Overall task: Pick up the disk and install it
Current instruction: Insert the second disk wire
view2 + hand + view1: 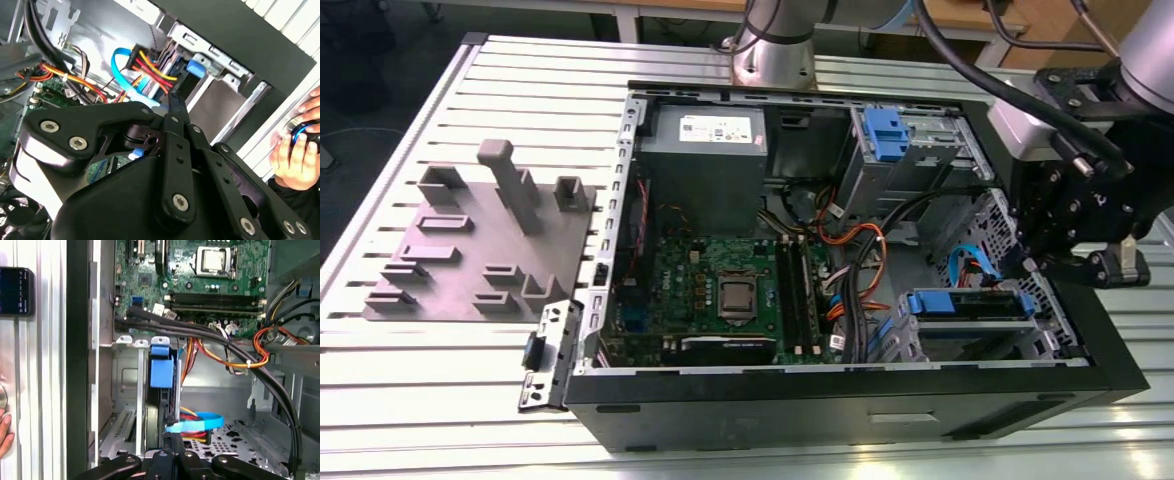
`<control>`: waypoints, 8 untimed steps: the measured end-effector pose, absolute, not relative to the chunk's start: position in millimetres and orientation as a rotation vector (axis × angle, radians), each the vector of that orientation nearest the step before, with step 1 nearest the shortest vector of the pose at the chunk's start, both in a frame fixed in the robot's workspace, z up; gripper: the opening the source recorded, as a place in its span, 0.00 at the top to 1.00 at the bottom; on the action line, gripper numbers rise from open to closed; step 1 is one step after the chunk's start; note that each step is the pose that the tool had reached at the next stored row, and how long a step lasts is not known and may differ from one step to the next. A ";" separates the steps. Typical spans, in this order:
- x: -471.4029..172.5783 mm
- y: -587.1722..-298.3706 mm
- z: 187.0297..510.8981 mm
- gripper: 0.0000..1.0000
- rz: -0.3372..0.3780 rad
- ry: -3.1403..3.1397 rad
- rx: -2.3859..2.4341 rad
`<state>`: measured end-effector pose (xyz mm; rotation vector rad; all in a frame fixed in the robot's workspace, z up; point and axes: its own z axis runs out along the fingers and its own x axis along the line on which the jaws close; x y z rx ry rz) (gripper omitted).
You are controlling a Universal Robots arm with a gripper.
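Item 1: your tool [174,107], clenched on nothing, close beside the drive bay.
Item 2: the disk [161,373] in its blue carrier, seated in that bay of the open computer case [854,400] on your worktop [454,380].

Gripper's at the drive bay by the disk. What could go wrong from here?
1. Cable snag: the blue data cable and the red-yellow power wires lie right beside the disk and the gripper; a move here may catch or tug them.
2. A person's hand rests just outside the case, close to the arm.
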<state>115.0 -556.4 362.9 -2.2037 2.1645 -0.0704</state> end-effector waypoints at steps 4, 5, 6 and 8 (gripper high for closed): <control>109.5 -556.5 362.7 0.89 -0.070 2.164 -2.204; 109.5 -556.5 362.7 0.89 -0.070 2.164 -2.204; 109.5 -556.5 362.7 0.89 -0.070 2.164 -2.204; 109.5 -556.5 362.7 0.89 -0.070 2.164 -2.204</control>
